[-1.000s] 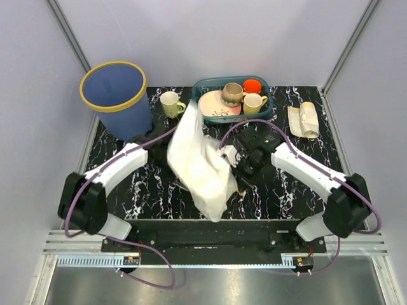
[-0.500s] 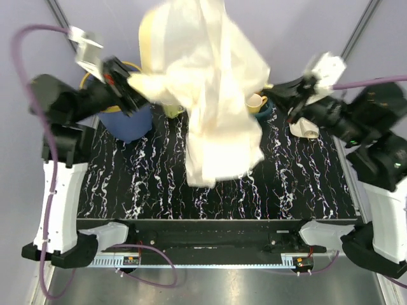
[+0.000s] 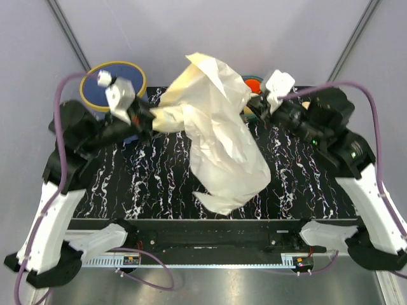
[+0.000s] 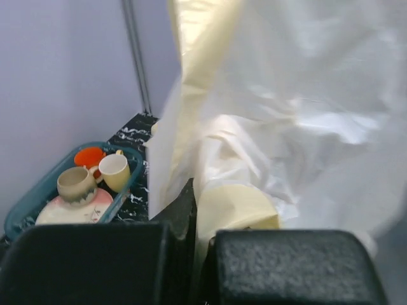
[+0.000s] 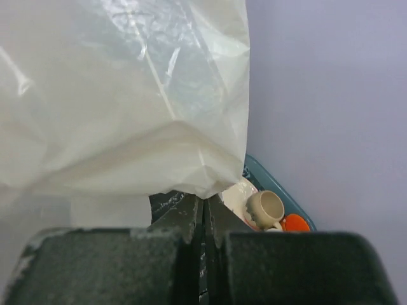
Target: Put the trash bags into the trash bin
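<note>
From above, the trash bag (image 3: 219, 146) hangs spread between the left claw (image 3: 145, 121) and right claw (image 3: 257, 108), over the tabletop (image 3: 159, 171), right of the trash bin (image 3: 127, 73). Left wrist: claw clamped on cream, crinkly film, likely light, floppy, slippery; edges grip best. Right wrist: claw pinched on a translucent edge.

I'm looking at a black table (image 3: 159, 184) veined with white, closed in by pale grey walls (image 3: 292, 32), with a metal post (image 3: 67, 32) in the far left corner. At the far side, right of centre, sits a teal dish basket (image 4: 32, 197). In it I make out an orange cup (image 4: 89, 157) just beside a cream mug (image 4: 114, 171), then a beige mug (image 4: 75, 183) at the edge of a pale patterned plate (image 4: 70, 213).
</note>
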`<state>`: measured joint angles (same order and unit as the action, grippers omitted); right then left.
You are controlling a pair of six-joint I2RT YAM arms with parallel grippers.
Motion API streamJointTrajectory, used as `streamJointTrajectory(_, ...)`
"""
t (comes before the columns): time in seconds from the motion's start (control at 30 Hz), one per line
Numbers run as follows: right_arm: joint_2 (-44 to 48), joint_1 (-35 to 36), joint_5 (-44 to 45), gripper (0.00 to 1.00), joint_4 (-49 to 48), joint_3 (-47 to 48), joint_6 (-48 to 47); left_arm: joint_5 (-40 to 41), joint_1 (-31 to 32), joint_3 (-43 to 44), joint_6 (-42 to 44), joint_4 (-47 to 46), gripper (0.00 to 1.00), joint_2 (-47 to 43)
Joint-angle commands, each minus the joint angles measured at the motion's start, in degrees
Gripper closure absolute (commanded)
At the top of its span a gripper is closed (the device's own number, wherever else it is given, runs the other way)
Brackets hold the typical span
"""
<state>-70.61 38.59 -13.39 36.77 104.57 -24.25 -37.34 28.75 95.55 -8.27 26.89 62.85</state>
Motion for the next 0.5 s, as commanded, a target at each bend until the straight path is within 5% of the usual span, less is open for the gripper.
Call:
streamJointTrajectory(0.0, 7.7, -0.4, 0.1, 1.0, -12.1, -15.2, -7.5, -6.1, 1.5, -12.3, 12.8, -6.5, 1.0, -7.0)
streamJointTrajectory(0.1, 7.5, 0.6, -3.9, 1.0, -12.9, -6.4, 1.4, -5.2, 5.8, -3.0, 12.9, -8.3, 1.0, -6.3)
streamJointTrajectory(0.17, 0.7, 0.3, 6.1, 1.0, -10.9, 3.6, 0.8, -0.7, 6.1, 3.5, 5.1, -7.5, 1.0, -2.6)
streamJointTrajectory(0.27, -9.2, -6.6, 5.8, 1.0, -6.8, -0.6, 3.2, 19.3, 3.7, 5.2, -0.8, -3.4, 1.0, 11.1)
streamJointTrajectory(0.33, -18.5, -8.7, 2.7, 1.0, 9.1, -4.4, 3.4, 17.3, -2.8, 13.6, -6.9, 12.0, 1.0, 23.0)
streamJointTrajectory(0.37, -20.2, -9.1, -0.4, 1.0, 13.5, -6.9, 3.9, 6.5, -5.7, 6.0, -12.3, 15.3, 1.0, 25.4)
streamJointTrajectory(0.4, -20.2, -9.9, -7.2, 1.0, 16.5, -15.4, 3.6, 6.3, -10.3, -1.6, -14.7, 14.2, 1.0, 23.8)
streamJointTrajectory(0.47, -9.7, -10.0, -14.3, 1.0, 15.4, -26.2, 3.4, -3.8, -11.2, -16.1, -10.3, 19.9, 1.0, 20.7)
